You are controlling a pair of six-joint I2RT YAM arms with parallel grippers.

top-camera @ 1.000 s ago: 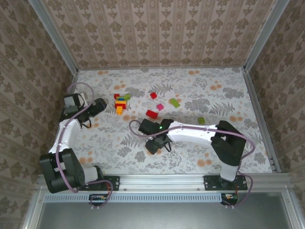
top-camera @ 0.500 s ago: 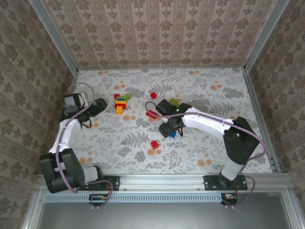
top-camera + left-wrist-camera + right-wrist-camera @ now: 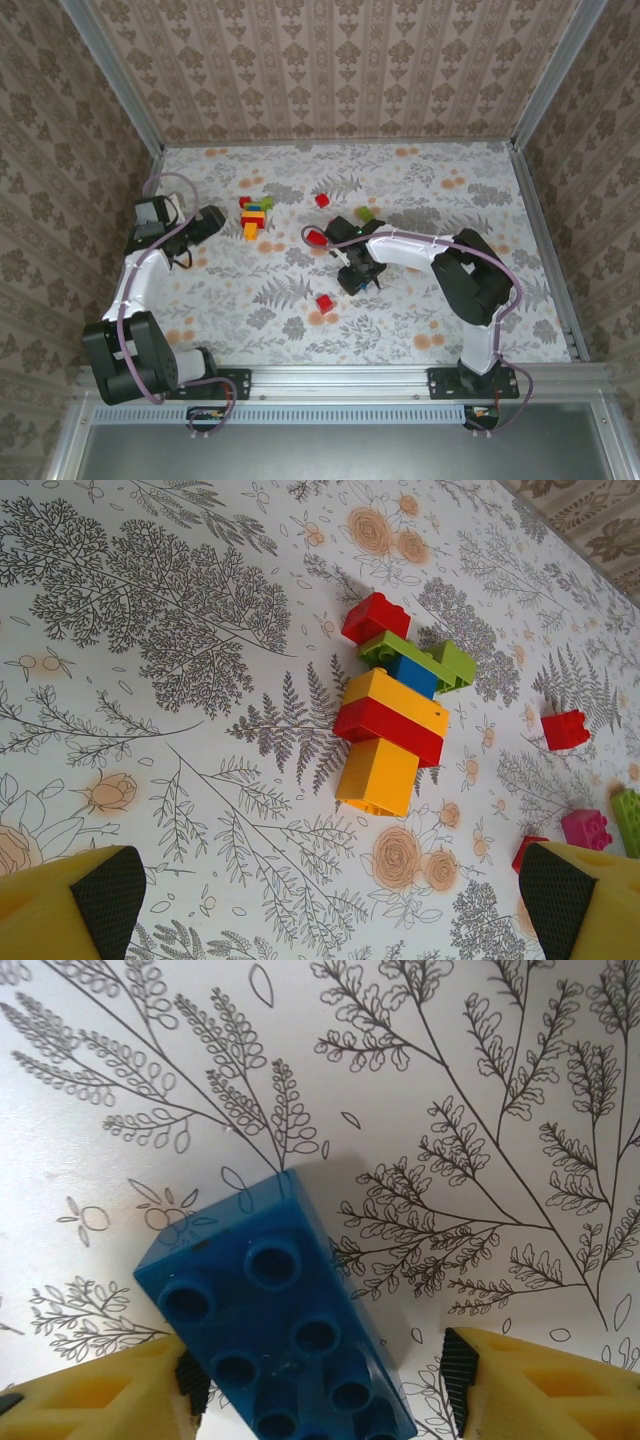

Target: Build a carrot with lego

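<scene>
Top view, L to R: left gripper (image 3: 207, 222) sits at left-centre over the floral table (image 3: 450, 180), fingers spread wide, nothing btwn them. Just right of it, upper-left of centre, is the lego stack (image 3: 254, 216).

In the left wrist view the stack lies flat mid-frame. It has a red brick at the top end, green + blue next, then orange, red, and orange at the bottom end. The yellow fingers (image 3: 105, 892) w/ black pads sit in the lower corners, well apart from the stack.

Right of the stack in the top view is a loose red brick (image 3: 322, 200), upper centre. Another red brick (image 3: 324, 303) lies alone, lower centre. A green brick (image 3: 367, 214) is just right of centre, near the right arm's wrist. A magenta brick (image 3: 585, 828) shows at lower right of the left wrist view.

Right gripper (image 3: 358, 275) is at frame centre, pointing down at the table.

In the right wrist view a blue brick (image 3: 280, 1330) lies lower-left of centre btwn the yellow fingers, round studs facing the cam. The left pad touches it. The right pad stands off w/ a clear gap, so the jaws are partly apart around the brick and not clamped on it.
</scene>
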